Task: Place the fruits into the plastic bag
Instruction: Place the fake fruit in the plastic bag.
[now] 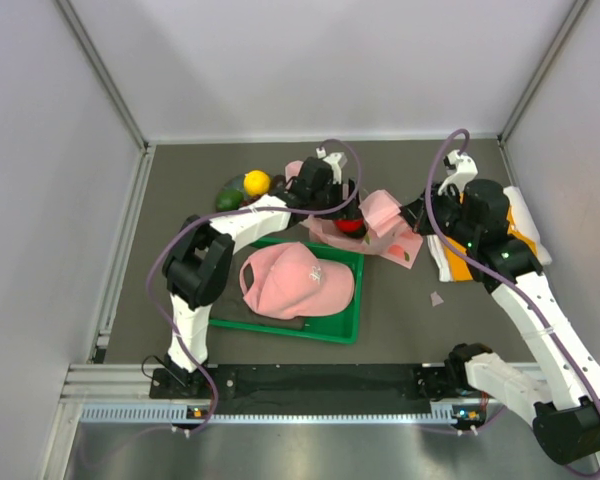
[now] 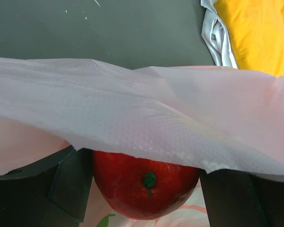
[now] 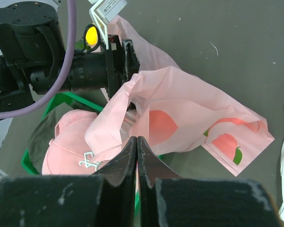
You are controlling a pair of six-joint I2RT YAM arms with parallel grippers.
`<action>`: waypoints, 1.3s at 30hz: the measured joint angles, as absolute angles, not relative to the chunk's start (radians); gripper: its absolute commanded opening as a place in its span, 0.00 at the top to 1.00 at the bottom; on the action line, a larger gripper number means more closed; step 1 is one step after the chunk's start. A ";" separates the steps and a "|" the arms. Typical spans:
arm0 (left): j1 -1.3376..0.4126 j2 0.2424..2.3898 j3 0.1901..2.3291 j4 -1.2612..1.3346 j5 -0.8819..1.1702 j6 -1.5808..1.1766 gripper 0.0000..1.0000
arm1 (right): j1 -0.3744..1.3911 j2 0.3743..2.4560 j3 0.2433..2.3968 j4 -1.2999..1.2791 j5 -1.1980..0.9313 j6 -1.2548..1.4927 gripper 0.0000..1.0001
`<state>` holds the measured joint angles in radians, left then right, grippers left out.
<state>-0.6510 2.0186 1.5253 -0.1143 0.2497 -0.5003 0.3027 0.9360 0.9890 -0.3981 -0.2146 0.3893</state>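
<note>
The left gripper (image 2: 146, 201) has its fingers clamped on either side of the red round fruit (image 2: 132, 177), just under a raised fold of the plastic bag (image 2: 180, 123). The right gripper (image 3: 137, 152) has its fingers pressed together, pinching the bag's edge, and the bag spreads out beyond their tips.

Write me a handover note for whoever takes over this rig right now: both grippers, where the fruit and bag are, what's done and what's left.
Left gripper: shut on the round red fruit, held inside the mouth of the translucent pink plastic bag, not yet released.
Right gripper: shut on the bag's edge, holding it up.
Yellow citrus and green avocado: outside the bag, far left of it.
Done: no loose fruit visible in the bag.
Left: release the red fruit, then bag the rest.
</note>
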 measured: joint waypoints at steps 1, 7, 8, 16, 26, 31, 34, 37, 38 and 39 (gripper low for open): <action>-0.651 2.019 1.525 -0.113 0.250 -0.500 0.23 | 0.303 0.936 0.989 -0.398 -0.215 0.389 1.00; -0.651 2.019 1.525 -0.111 0.249 -0.497 0.01 | 0.303 0.936 0.989 -0.398 -0.215 0.389 1.00; -0.651 2.019 1.525 -0.112 0.247 -0.495 0.01 | 0.303 0.936 0.989 -0.398 -0.214 0.389 1.00; -0.651 2.005 1.489 -0.111 0.202 -0.477 0.01 | 0.303 0.936 0.989 -0.398 -0.214 0.389 1.00; -0.651 1.964 1.459 -0.111 0.205 -0.468 0.01 | 0.303 0.936 0.989 -0.398 -0.214 0.390 1.00; -0.651 1.865 1.402 -0.095 0.224 -0.449 0.01 | 0.303 0.936 0.989 -0.398 -0.214 0.390 1.00; -0.651 1.783 1.360 -0.089 0.231 -0.432 0.01 | 0.303 0.936 0.989 -0.398 -0.214 0.390 1.00; -0.651 1.690 1.316 -0.077 0.234 -0.401 0.01 | 0.303 0.936 0.989 -0.398 -0.214 0.390 1.00; -0.650 1.661 1.301 -0.075 0.232 -0.388 0.01 | 0.303 0.936 0.989 -0.398 -0.214 0.390 1.00; -0.649 1.636 1.290 -0.077 0.226 -0.377 0.01 | 0.303 0.936 0.989 -0.398 -0.214 0.390 1.00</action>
